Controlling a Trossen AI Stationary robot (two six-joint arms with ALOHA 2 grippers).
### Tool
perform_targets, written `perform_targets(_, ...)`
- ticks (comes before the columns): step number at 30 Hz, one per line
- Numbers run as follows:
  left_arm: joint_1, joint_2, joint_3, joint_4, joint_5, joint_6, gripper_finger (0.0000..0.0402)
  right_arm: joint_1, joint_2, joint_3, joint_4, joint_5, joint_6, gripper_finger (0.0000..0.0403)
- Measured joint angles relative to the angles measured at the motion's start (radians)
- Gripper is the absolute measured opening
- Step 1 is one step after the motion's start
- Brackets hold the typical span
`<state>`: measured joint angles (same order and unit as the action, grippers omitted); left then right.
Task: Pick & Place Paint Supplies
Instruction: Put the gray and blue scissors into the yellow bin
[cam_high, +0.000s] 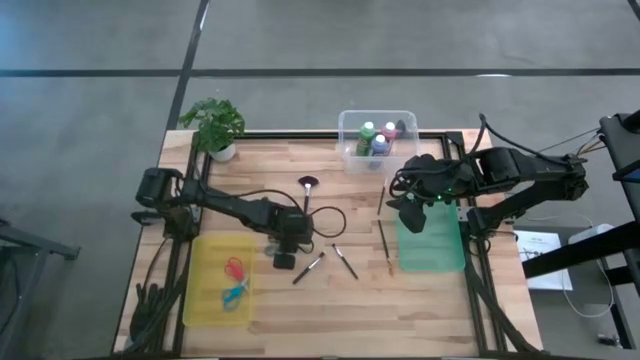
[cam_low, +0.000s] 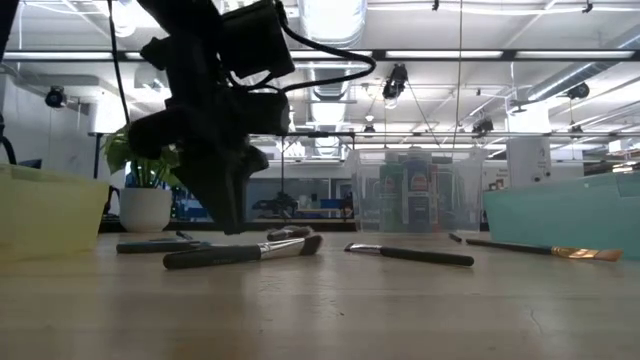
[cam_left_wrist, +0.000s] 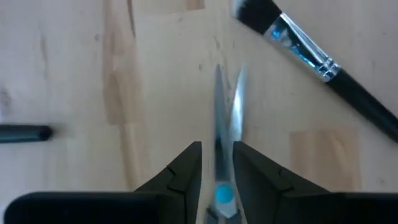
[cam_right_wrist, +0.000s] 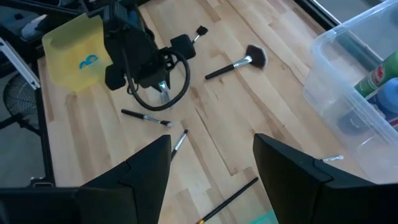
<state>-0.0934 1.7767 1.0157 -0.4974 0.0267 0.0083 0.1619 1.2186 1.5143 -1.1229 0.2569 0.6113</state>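
My left gripper (cam_high: 285, 250) (cam_left_wrist: 217, 155) stands at mid-table, pointing down, part open around a pair of scissors (cam_left_wrist: 224, 112) with a blue pivot screw; their handles are hidden. The low view shows this gripper (cam_low: 235, 215) close above the tabletop. Several dark-handled brushes lie flat on the wood: two (cam_high: 308, 268) (cam_high: 345, 260) near it, a fan brush (cam_high: 307, 188) farther back, two (cam_high: 383, 240) by the green tray. Paint bottles (cam_high: 378, 140) stand in the clear bin (cam_high: 350, 150). My right gripper (cam_high: 410, 215) (cam_right_wrist: 211, 162) hovers open over the green tray's far left corner. My left gripper has the scissors between its two part-open fingers (cam_left_wrist: 186, 165), not yet pinched, at the blades just beyond the blue pivot (cam_left_wrist: 224, 194). The fingers come from above and lie along the blades. The slightly parted blade tips stick out past the fingertips; whether they touch the table I cannot tell.
A yellow tray (cam_high: 205, 300) at the near left holds red and blue scissors (cam_high: 235, 280). A green tray (cam_high: 435, 255) lies at the right. A potted plant (cam_high: 215, 125) stands at the far left corner. A black cable loops beside my left gripper (cam_right_wrist: 180, 74).
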Motion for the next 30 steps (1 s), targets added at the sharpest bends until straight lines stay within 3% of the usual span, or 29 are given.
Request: perform_targets(30, 0.009, -0.005, -0.103, 0.091, 0.038, -0.102, 0.0101, 0.005, 0.000, 0.000, 0.003, 0.004, 0.037, 0.0228)
